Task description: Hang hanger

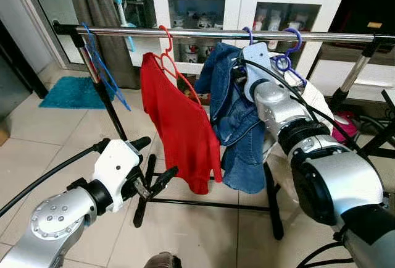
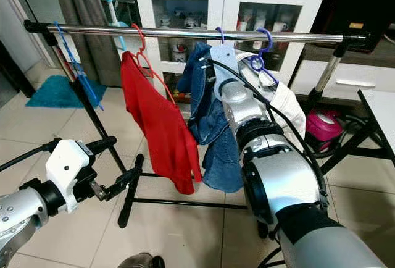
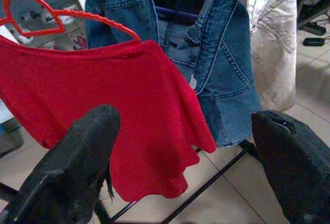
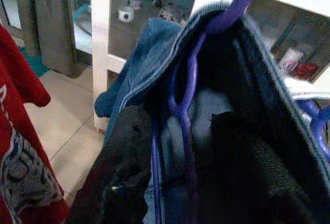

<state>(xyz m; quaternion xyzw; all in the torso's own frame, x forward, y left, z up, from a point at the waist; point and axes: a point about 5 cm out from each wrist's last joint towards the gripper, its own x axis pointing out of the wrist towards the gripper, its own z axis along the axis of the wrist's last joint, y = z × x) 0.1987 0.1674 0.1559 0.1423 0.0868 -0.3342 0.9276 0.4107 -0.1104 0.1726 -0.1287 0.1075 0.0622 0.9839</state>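
Up at the rail [image 1: 203,33], right end effector [image 4: 180,146] is open around the purple hanger [image 4: 188,100] carrying the denim jacket [image 1: 237,126], hook over the rail; left end effector [image 1: 151,160] spread, empty.

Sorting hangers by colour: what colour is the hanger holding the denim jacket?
Purple hanger, clearest in the right wrist view.

The garment rack [image 1: 203,33] was a shiny metal bar running across on black angled legs, standing on a pale tiled floor [image 1: 203,237]. Hanging off the bar from left to right: an empty blue hanger [image 1: 99,64], a red hanger [image 1: 168,55] carrying a red top [image 1: 179,126], then a purple hanger [image 4: 188,100] hooked over the bar with a denim jacket [image 1: 237,126] on it, another purple hanger [image 1: 289,49], and a whitish garment [image 2: 287,110] at the far end. A teal mat [image 1: 71,92] lay on the tiles behind the rack's left end.
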